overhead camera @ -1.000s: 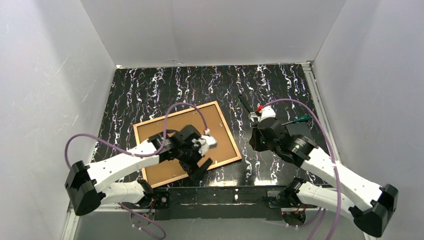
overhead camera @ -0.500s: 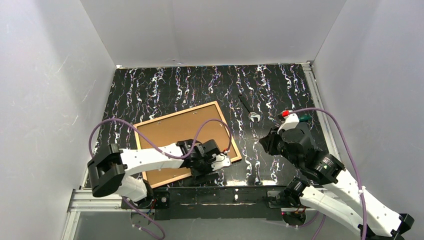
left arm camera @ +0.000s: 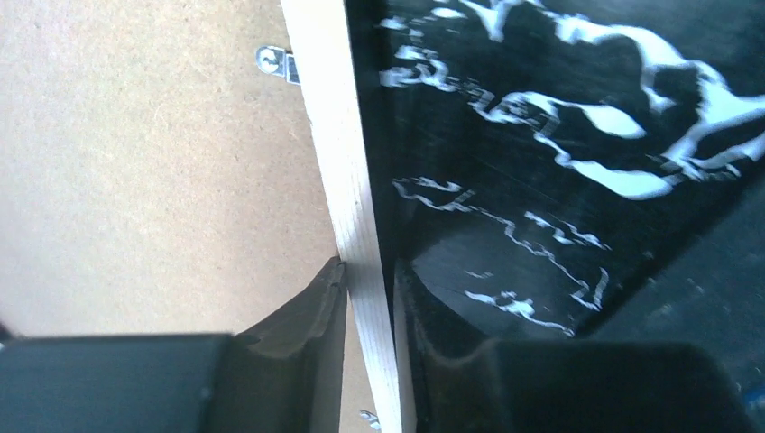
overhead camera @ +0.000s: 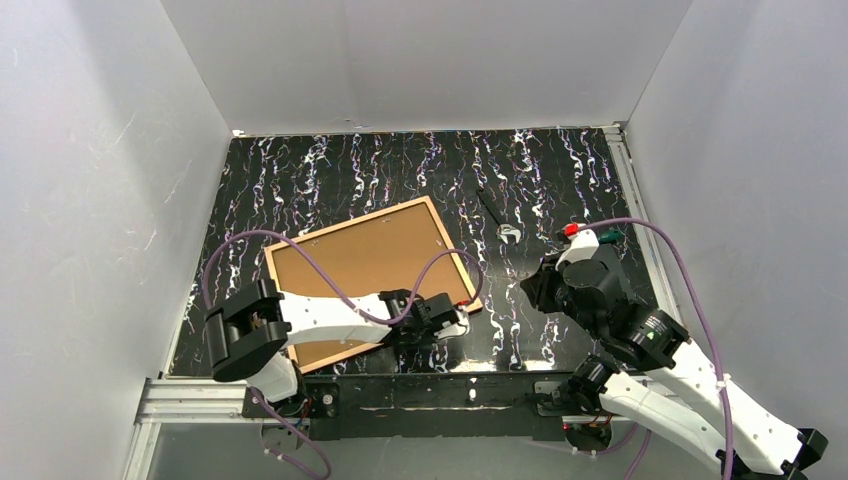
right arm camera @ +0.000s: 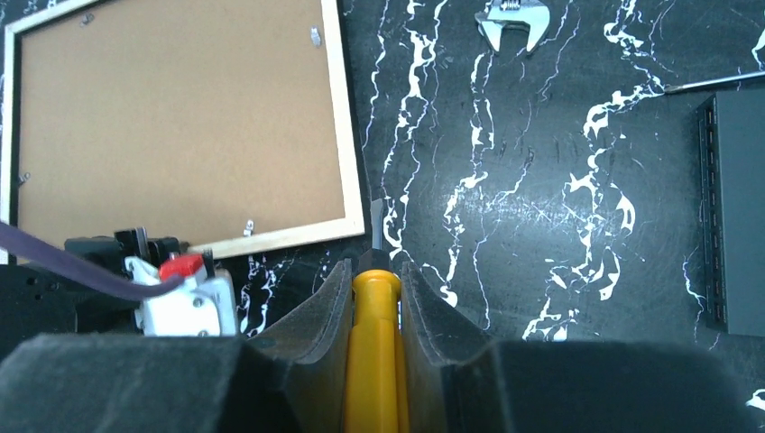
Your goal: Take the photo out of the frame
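Frame rim pinched in left gripper, dark table alongside its right edge.

1. The photo is showing a matt, brown fibreboard back.
2. The frame is showing a pale bare-wood rim.
3. The tabletop is gleaming black, marble-veined.
4. The wrench is glinting, metal.
5. The screwdriver is showing a smooth yellow plastic handle.

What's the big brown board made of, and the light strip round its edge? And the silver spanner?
The brown board looks like pressed fibreboard: matt, finely speckled, no grain. The light strip seems to be bare pale wood, unpainted and matt, though I can't be sure. The spanner looks like metal: silvery with bright glints.
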